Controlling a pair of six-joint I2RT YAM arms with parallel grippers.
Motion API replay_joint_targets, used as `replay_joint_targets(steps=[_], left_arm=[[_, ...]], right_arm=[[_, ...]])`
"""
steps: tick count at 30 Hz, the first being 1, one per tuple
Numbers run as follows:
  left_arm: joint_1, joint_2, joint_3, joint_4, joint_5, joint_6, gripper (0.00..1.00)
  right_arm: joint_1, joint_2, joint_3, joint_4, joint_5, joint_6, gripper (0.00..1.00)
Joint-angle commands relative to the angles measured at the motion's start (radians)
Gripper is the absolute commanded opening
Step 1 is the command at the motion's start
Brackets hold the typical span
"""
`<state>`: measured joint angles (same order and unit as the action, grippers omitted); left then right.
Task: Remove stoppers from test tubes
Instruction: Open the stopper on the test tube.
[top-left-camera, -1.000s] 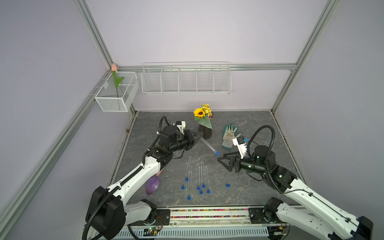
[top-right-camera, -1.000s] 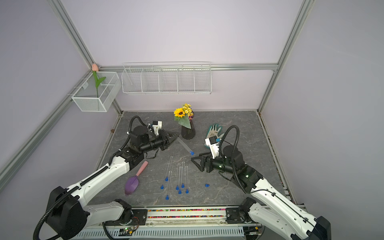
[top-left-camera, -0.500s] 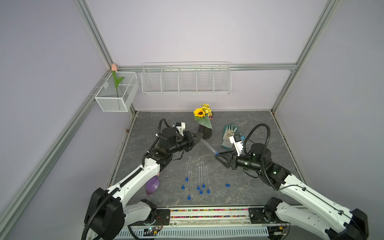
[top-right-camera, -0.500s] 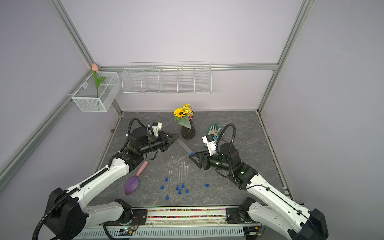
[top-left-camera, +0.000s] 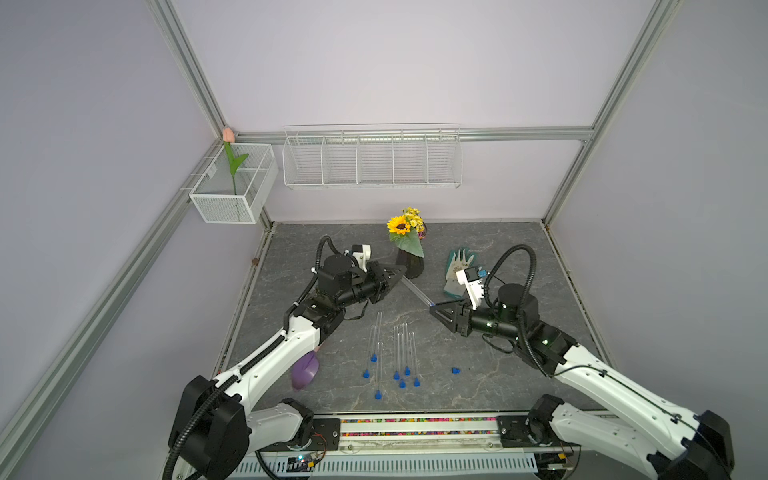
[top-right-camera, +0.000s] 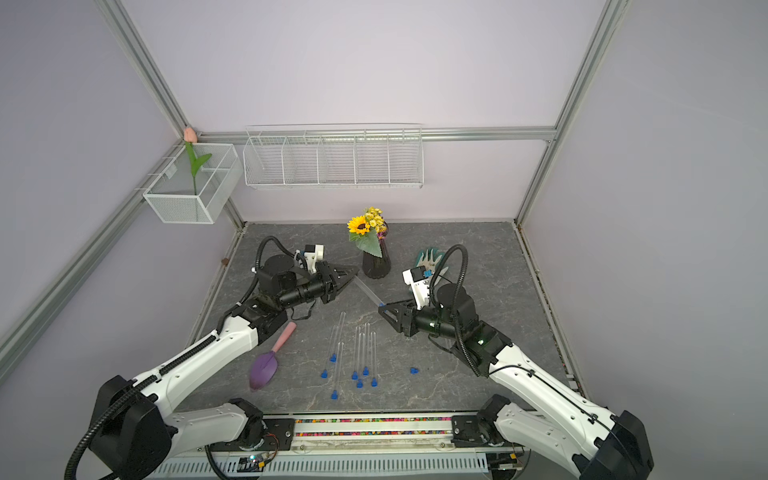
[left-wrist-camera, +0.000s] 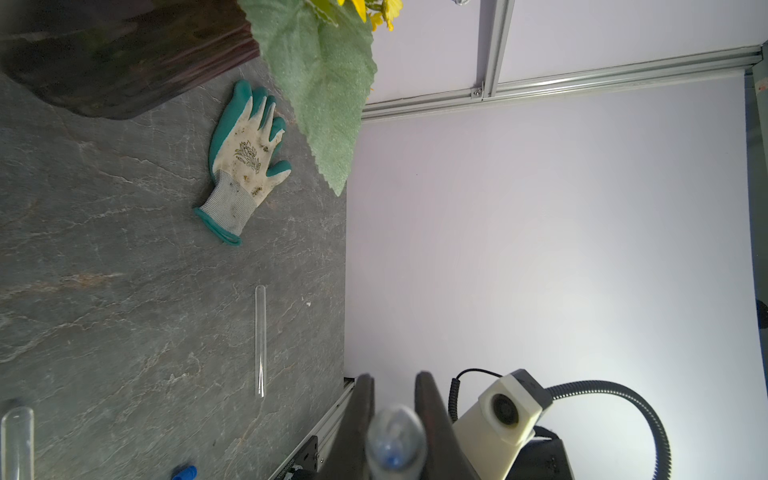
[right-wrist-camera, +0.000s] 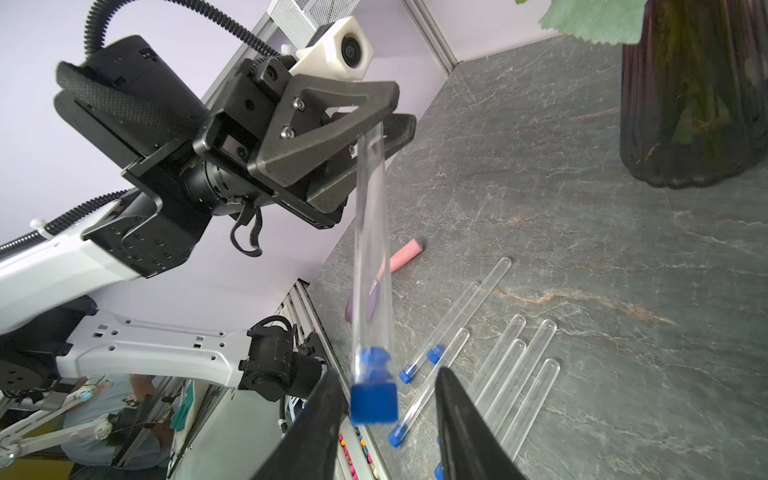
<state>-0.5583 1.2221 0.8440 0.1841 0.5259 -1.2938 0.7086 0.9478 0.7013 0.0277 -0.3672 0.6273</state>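
Observation:
My left gripper (top-left-camera: 401, 276) (left-wrist-camera: 390, 380) is shut on the rounded end of a clear test tube (top-left-camera: 417, 293) (right-wrist-camera: 371, 232), which it holds in the air, slanting towards the right arm. A blue stopper (top-left-camera: 432, 306) (right-wrist-camera: 373, 402) plugs the tube's far end. That stopper sits between the fingers of my right gripper (top-left-camera: 434, 311) (right-wrist-camera: 387, 374). It is close against one finger, and a gap shows on the other side. Several more stoppered test tubes (top-left-camera: 405, 345) (right-wrist-camera: 511, 374) lie side by side on the table. One loose stopper (top-left-camera: 456, 370) and a bare tube (left-wrist-camera: 260, 340) lie apart from them.
A dark vase with a sunflower (top-left-camera: 409, 266) stands just behind the held tube. A green and white glove (top-left-camera: 457, 270) lies behind the right arm. A purple scoop with a pink handle (top-right-camera: 266, 365) lies by the left arm. Wire baskets (top-left-camera: 372, 158) hang on the back wall.
My right gripper has moved up to the tube's blue end, and its jaws have narrowed around the stopper. The left gripper keeps its hold on the tube and has barely shifted.

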Motion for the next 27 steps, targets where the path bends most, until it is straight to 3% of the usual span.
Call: replay_joint_targets(steps=[1, 27], left_arm=[[0.005, -0.013, -0.01, 0.028, 0.019, -0.016, 0.01], [0.005, 0.003, -0.018, 0.031, 0.03, -0.018, 0.0]], right_arm=[[-0.005, -0.001, 0.018, 0.029, 0.001, -0.003, 0.37], [-0.005, -0.002, 0.009, 0.028, 0.032, -0.025, 0.19]])
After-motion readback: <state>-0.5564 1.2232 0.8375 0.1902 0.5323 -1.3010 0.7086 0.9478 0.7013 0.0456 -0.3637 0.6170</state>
